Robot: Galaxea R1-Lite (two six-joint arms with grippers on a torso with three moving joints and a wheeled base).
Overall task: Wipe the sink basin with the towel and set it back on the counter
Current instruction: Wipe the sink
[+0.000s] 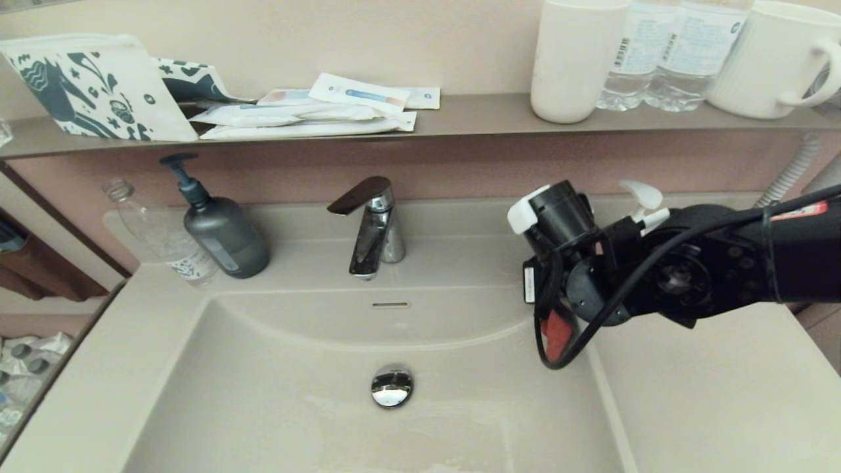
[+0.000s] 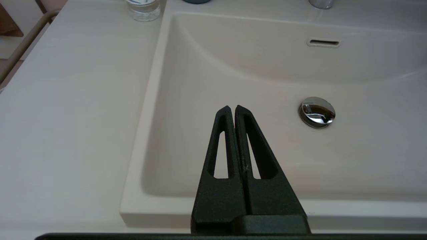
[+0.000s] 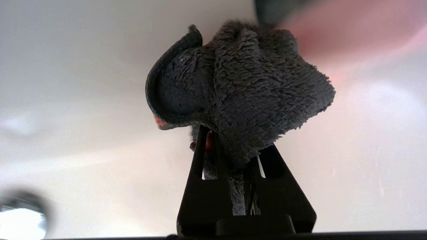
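The beige sink basin (image 1: pixel 295 394) fills the lower middle of the head view, with its chrome drain plug (image 1: pixel 391 385) and overflow slot (image 1: pixel 390 305). My right arm reaches in from the right above the basin's right rim. My right gripper (image 3: pixel 229 141) is shut on the towel (image 3: pixel 240 86), which bunches charcoal-side out over the fingertips. In the head view only a coral-red fold of the towel (image 1: pixel 557 334) shows below the wrist. My left gripper (image 2: pixel 232 108) is shut and holds nothing, hovering over the basin's near left corner; it is out of the head view.
A chrome faucet (image 1: pixel 371 226) stands behind the basin. A grey pump bottle (image 1: pixel 223 233) and a clear bottle (image 1: pixel 164 236) stand at the back left. The brown shelf (image 1: pixel 473 115) holds a cup, water bottles, a mug, packets and a pouch. The counter (image 1: pixel 709 394) spreads right of the basin.
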